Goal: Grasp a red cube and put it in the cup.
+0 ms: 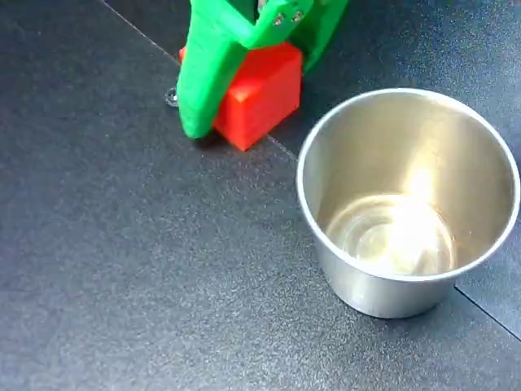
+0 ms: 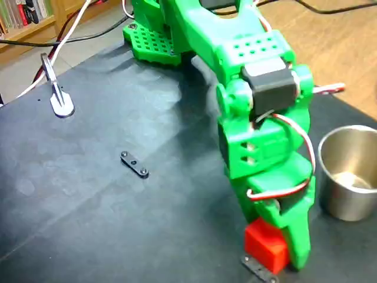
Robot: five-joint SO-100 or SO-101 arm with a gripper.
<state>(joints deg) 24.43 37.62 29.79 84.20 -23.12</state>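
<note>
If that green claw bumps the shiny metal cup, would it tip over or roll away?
Probably it slides rather than tips: the cup stands upright and looks wide for its height. It is empty, so likely light and easily shoved. Knocked onto its round side, it could roll. The claw is busy at the red cube beside it.

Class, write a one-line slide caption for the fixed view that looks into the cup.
Green gripper straddles the red cube on the dark table, beside an empty steel cup.

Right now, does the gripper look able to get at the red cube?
Probably yes: the gripper already sits around the red cube, one finger on each side, with nothing between them. The cup stands apart.
</note>
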